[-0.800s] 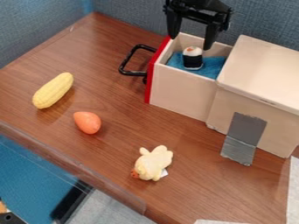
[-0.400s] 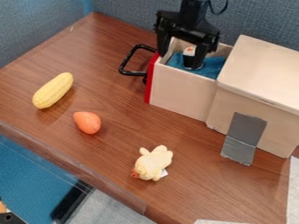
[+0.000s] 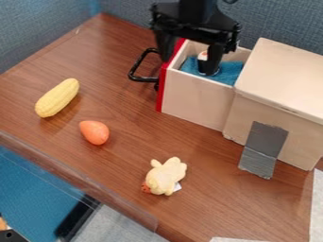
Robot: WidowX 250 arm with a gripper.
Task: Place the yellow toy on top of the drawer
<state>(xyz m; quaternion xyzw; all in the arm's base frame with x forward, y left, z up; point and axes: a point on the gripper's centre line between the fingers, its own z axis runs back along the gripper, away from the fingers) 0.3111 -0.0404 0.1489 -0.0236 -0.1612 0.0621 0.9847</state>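
Lift the open, empty hand (image 3: pixel 189 67) clear of the drawer (image 3: pixel 197 99) before lowering squarely astride the plush yellow toy (image 3: pixel 165 177) on the near tabletop (image 3: pixel 208 212).

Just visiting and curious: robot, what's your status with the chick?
Gripper open, empty. Chick lying on table, ungrasped. Pulled-out drawer beneath gripper, perhaps in the way.

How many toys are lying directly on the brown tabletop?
3: the corn at the left, the orange toy below and right of it, and the pale yellow plush lower in view. Others may be hidden behind the wooden box.
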